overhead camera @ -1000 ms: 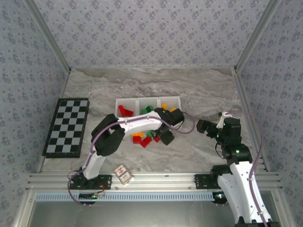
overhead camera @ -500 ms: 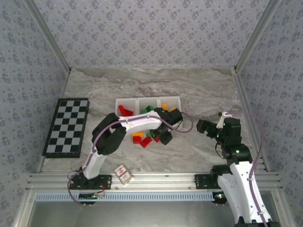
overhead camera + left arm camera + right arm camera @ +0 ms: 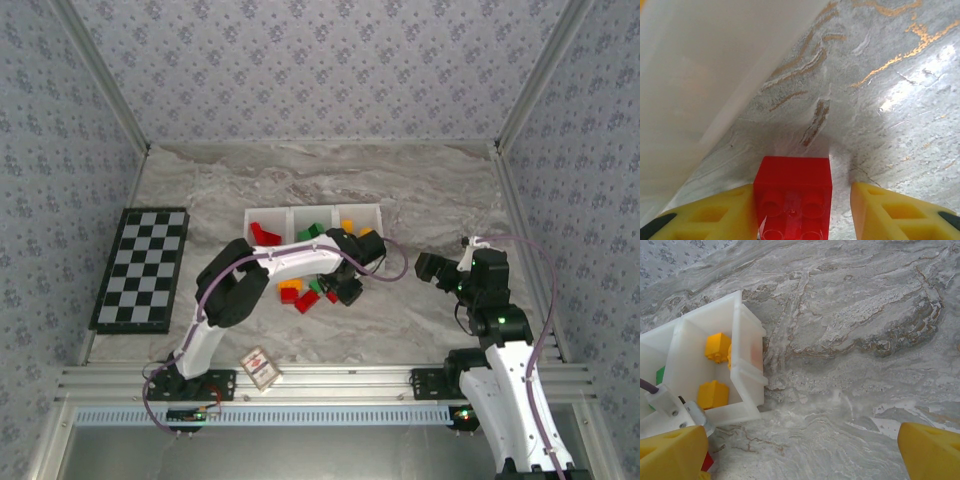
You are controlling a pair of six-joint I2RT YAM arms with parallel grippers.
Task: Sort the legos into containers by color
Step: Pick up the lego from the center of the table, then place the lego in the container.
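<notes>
Bearing red print too blurred: card (image 3: 260, 367).

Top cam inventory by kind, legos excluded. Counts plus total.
Arms: 2 (left arm, right arm)
White bins: 3, joined in one row
Checkerboard: 1
Card: 1
Total: 7

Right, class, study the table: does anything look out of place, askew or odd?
Nothing looks spilled or damaged. One misfit: a small patterned card lies askew at the near edge of the table, by the left arm's base. Several red, green and orange bricks lie loose in front of the tray, unsorted.
</notes>
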